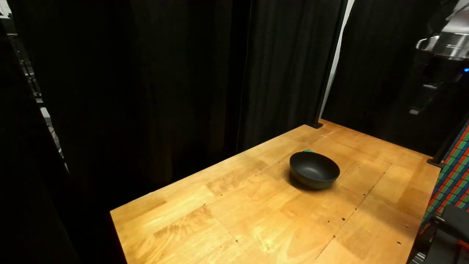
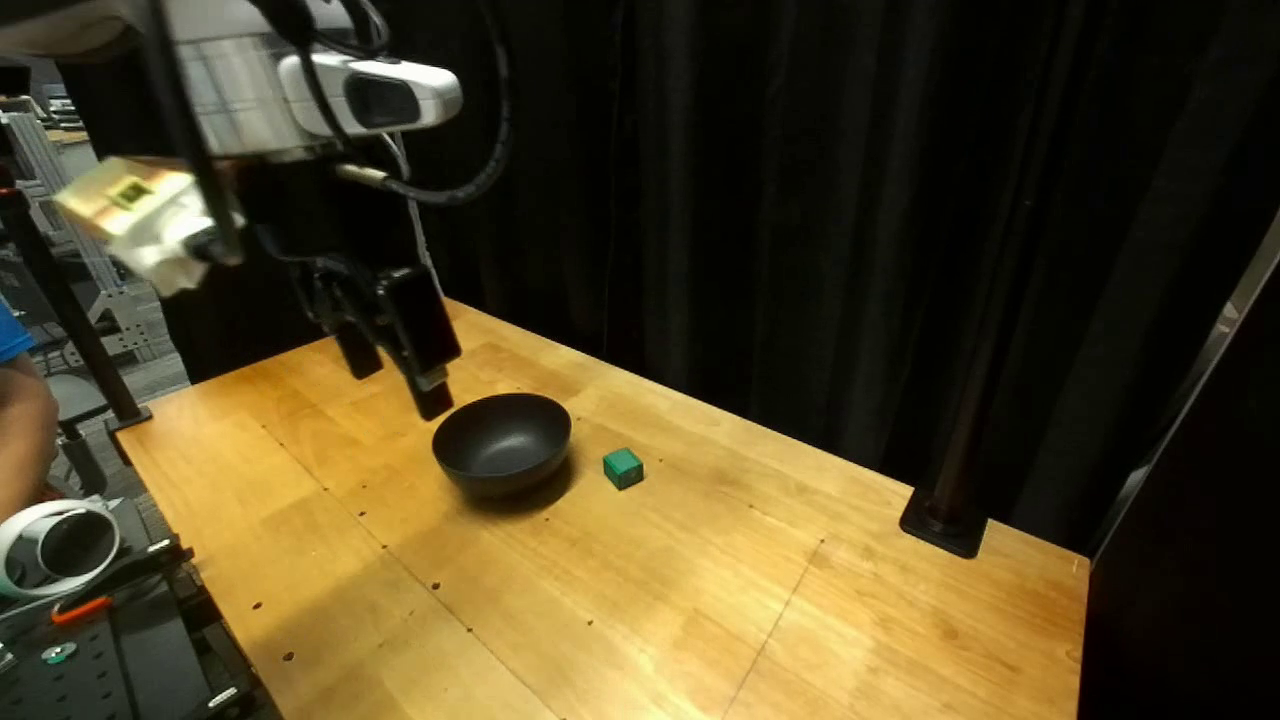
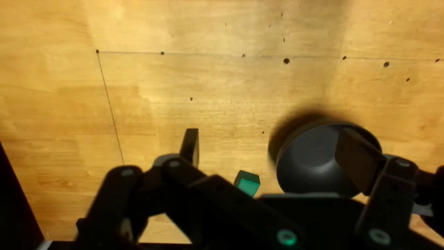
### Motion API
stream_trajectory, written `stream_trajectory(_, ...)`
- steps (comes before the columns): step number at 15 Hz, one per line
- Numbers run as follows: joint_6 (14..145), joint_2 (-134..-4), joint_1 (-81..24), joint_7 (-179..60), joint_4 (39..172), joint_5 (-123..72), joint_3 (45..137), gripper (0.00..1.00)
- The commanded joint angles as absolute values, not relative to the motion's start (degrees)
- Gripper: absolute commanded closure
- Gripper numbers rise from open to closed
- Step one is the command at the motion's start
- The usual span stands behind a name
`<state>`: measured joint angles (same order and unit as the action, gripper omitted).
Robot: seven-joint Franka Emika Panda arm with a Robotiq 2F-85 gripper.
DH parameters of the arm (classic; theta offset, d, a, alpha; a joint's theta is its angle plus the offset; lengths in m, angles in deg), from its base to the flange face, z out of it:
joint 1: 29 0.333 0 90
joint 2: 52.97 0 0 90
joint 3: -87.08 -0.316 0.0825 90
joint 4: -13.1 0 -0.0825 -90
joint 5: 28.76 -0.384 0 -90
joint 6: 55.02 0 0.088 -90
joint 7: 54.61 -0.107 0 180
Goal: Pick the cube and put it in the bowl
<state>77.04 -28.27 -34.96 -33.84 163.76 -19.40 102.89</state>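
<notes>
In an exterior view, a bit of a person's arm [image 2: 24, 430] is seen at the far left, with a blue sleeve [image 2: 10, 332] above it. Then the big robot arm [image 2: 235, 100] is seen, and the black robot hand [image 2: 398, 384] is held up high over the wooden table [image 2: 690, 580]. Its two fingers [image 2: 422, 315] are spread wide apart, and the grip is let loose. Next, the black bowl [image 2: 503, 450] is seen, set right side up on the table. To the right of it, the small green cube [image 2: 623, 468] is set down, near the bowl, with a gap left between them. In the wrist view, part of the bowl is covered by one finger. Farther right, a black pole foot [image 2: 943, 525] is placed at the table's back edge. All along the back, black curtains [image 2: 780, 250] are hung.
</notes>
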Motion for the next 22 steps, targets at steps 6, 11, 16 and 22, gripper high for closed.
stream_trajectory(6, 89.5, -61.27, -32.12, -40.1, 142.43, -32.08, 95.52, 0.0)
stream_trajectory(11, 90.06, -75.08, -35.81, -39.27, 130.25, -41.1, 90.6, 0.0)
stream_trajectory(16, 88.77, -84.63, -38.35, -40.55, 121.94, -40.32, 88.09, 0.0)
stream_trajectory(22, 89.18, -92.07, -40.76, -40.05, 116.76, -40.42, 85.91, 0.0)
